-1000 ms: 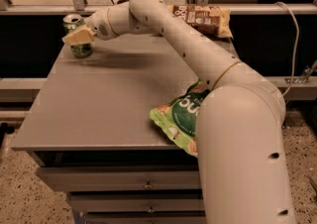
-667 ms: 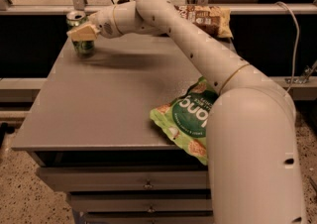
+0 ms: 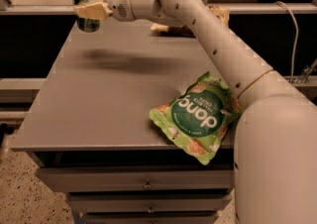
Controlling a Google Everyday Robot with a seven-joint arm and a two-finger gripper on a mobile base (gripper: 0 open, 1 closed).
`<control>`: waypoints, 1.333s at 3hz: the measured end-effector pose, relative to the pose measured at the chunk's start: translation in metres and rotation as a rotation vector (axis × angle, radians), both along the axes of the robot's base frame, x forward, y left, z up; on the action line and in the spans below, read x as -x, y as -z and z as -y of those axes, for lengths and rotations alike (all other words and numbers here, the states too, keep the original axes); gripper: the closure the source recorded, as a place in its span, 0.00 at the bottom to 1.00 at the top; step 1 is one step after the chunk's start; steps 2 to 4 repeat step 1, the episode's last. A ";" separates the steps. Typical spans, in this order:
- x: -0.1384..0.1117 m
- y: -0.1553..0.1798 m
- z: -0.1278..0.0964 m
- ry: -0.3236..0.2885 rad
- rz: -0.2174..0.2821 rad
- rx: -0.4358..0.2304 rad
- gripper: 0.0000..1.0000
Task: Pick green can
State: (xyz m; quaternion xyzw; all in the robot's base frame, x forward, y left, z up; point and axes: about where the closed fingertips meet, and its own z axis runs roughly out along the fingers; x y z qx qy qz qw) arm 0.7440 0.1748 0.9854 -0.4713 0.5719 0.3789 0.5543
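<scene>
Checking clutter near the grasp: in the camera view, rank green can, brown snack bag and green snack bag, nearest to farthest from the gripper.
1. green can, clasped in the gripper, far-left corner.
2. brown snack bag, far edge.
3. green snack bag, front right.

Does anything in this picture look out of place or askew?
The green snack bag lies askew at the table's front edge, with one corner hanging over it. Otherwise nothing stands out: the hand, at the far left corner, is closed around the green can, which is upright.
</scene>
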 end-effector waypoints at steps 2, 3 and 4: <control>0.003 -0.002 -0.003 -0.009 0.004 -0.006 1.00; 0.003 -0.002 -0.003 -0.009 0.004 -0.006 1.00; 0.003 -0.002 -0.003 -0.009 0.004 -0.006 1.00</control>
